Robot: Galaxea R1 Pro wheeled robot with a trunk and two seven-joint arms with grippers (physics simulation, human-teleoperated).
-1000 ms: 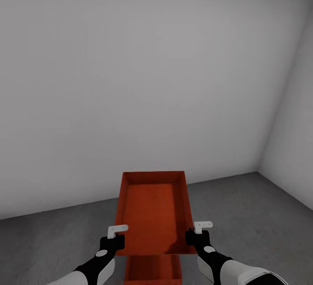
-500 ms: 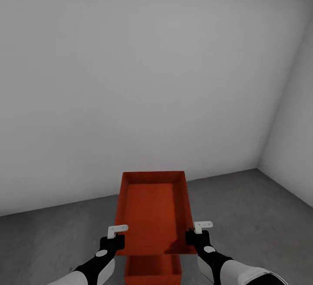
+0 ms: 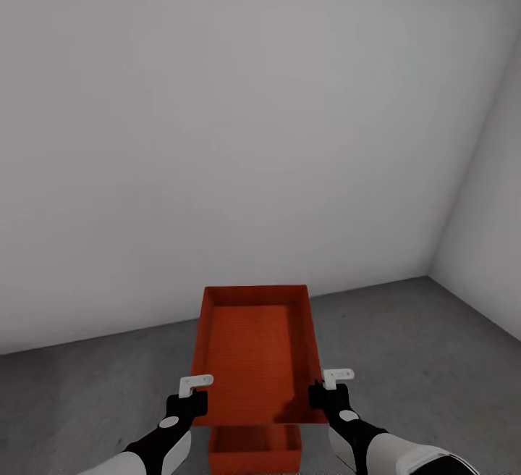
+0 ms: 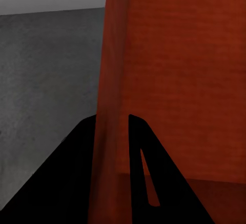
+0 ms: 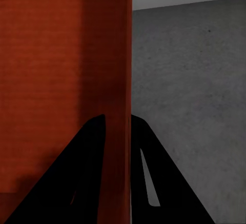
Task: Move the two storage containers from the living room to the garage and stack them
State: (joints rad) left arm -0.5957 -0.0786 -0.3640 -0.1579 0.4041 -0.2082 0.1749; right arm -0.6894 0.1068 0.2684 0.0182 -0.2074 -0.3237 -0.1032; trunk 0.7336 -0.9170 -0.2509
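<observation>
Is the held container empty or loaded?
Empty: the head view shows the held container with a bare orange-red bottom. The left gripper and right gripper clamp its side walls.

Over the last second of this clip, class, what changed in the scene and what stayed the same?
Little changed: the far wall-floor line slid slightly up the head view and the lower storage container showed a little more, which reads as camera or base motion. The upper storage container stayed clamped by its side walls in the left tool and right tool.
</observation>
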